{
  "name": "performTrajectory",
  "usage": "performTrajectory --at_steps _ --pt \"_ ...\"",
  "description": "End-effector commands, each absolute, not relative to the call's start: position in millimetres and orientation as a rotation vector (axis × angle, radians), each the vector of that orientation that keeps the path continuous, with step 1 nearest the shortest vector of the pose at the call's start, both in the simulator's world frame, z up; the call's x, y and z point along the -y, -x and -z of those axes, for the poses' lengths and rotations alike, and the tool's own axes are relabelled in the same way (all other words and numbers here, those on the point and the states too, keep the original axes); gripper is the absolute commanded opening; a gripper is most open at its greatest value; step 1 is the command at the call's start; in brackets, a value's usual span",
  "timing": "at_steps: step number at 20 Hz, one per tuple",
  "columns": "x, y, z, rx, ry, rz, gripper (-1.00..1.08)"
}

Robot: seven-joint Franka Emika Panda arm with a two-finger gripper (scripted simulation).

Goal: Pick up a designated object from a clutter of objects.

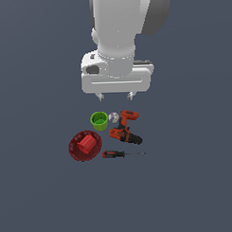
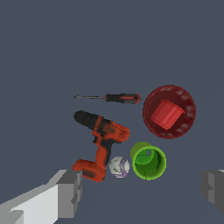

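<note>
Bowl waits at the clutter's edge, gripper above and spread.

The bowl [image 1: 85, 146], with the red cup [image 1: 86, 144] inside, looks rigid, light and smooth; best pinched across its thin rim. Beside it: green cup [image 1: 99, 121], ball [image 1: 113, 117], drill [image 1: 124, 129], screwdriver [image 1: 120, 154]. The gripper [image 1: 116, 96] holds nothing.

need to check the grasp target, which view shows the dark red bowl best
The wrist view: the dark red bowl appears larger there, seen from above, with its whole rim and the red cup inside it. The exterior view shows the bowl smaller, at the cluster's left, still unobstructed.
</note>
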State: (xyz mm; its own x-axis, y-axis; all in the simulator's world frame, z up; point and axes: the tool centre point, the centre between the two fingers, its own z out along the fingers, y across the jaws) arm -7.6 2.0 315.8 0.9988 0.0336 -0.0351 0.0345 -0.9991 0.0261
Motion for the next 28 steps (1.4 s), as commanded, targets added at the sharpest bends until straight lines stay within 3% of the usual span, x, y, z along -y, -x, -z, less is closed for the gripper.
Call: performTrajectory --at_steps 1,13,28 --pt "-1.9 7.6 -315.8 -0.053 -3.114 0.054 0.28" --pt "5.9 2.0 -328.4 -0.037 -3.11 0.022 0.28" --pt "24.3 -29.1 -306.3 -0.344 -3.081 0.124 0.28"
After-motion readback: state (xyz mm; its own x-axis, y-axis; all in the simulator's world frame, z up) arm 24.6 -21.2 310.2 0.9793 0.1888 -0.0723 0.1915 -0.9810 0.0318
